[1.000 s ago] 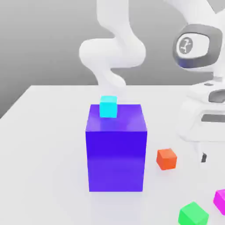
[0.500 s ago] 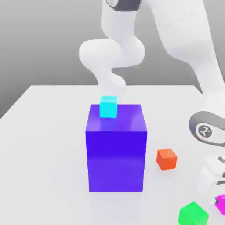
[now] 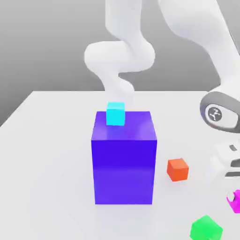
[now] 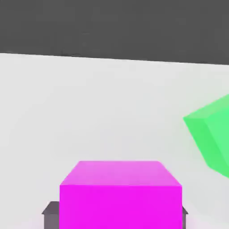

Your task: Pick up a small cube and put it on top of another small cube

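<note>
Magenta small cube (image 4: 120, 194), clamped between my jaws, at the exterior view's right edge just above the white worktop (image 3: 47, 154). Large blue-purple block (image 3: 123, 157) stands mid-worktop, a cyan cube (image 3: 116, 114) on top. Orange-red cube (image 3: 178, 169) lies between block and hand; green cube (image 3: 206, 228) sits nearest.

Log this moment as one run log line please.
phase: grasp | end effector: shut on magenta cube | green cube: beside it | cyan cube: atop blue block
</note>
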`<state>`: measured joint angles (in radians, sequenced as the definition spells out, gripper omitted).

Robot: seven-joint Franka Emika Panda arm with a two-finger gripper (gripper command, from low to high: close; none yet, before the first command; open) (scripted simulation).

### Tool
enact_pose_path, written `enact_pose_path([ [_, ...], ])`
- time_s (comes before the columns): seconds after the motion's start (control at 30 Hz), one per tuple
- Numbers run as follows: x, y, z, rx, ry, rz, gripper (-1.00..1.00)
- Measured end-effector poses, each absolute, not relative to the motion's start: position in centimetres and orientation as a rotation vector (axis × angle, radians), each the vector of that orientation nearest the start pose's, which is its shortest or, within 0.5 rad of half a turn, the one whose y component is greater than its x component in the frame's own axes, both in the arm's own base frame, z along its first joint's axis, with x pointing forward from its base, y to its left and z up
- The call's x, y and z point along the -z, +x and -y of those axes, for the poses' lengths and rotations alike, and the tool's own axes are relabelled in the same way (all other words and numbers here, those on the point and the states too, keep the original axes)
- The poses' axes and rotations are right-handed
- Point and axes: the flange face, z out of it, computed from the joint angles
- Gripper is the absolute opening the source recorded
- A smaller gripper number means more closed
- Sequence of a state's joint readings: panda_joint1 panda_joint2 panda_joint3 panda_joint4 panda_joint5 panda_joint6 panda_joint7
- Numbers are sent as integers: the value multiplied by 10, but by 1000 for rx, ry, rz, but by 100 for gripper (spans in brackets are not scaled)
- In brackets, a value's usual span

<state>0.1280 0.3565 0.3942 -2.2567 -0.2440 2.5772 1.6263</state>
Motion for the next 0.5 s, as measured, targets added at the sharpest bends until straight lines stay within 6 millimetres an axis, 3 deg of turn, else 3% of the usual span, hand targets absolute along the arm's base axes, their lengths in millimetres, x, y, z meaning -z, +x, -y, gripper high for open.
enact_pose_path([
  [0.23, -239, 489, -216, -1, -2443, -1971, -100],
  [0.37, -194, 493, -209, 1, -2389, -2035, -100],
  [0.4, -185, 493, -209, 1, -2388, -2037, 100],
  [0.5, -185, 493, -209, 1, -2388, -2037, 100],
])
